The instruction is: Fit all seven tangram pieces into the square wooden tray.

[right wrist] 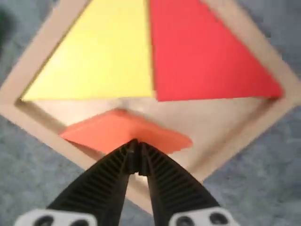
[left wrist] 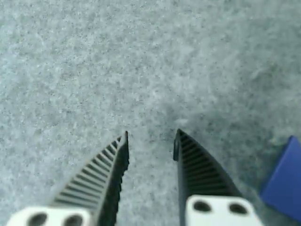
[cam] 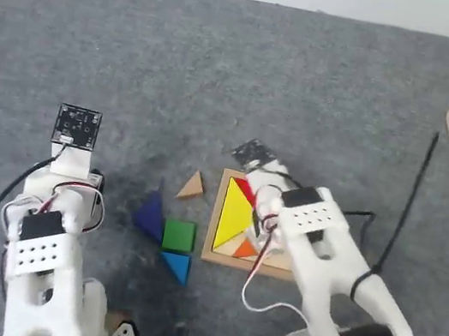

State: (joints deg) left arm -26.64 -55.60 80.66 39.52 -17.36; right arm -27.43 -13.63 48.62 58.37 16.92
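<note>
Your right gripper (right wrist: 136, 149) has its fingers together, tips at the orange piece (right wrist: 117, 129) inside the tray (right wrist: 42, 129), below the yellow (right wrist: 103, 56) and red (right wrist: 197, 52) triangles. Your left gripper (left wrist: 150, 141) hangs with fingers apart over bare carpet (left wrist: 141, 56), dark blue piece (left wrist: 284, 179) nearby.

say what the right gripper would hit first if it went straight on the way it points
The orange piece: the right gripper points at its edge. Whether it already touches is unclear.
</note>
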